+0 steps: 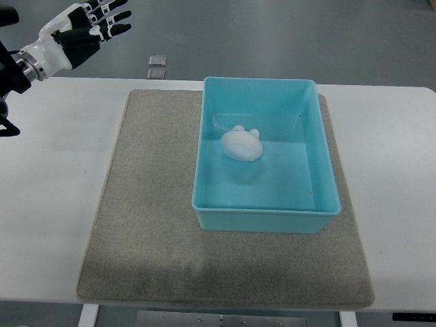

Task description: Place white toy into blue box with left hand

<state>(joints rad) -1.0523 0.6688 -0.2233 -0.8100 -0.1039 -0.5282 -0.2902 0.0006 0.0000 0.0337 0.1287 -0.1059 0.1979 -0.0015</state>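
The white toy [242, 144] lies inside the blue box [204, 153], on the box floor toward its far left part. The box stands on a beige mat [150, 204] on the white table. My left hand [95, 24] is raised at the top left corner of the view, well away from the box, with its fingers spread and holding nothing. Its arm enters from the left edge. The right arm does not show.
The white table [61, 150] extends around the mat on all sides but the near one. Two small grey squares [157, 66] lie on the floor beyond the table's far edge.
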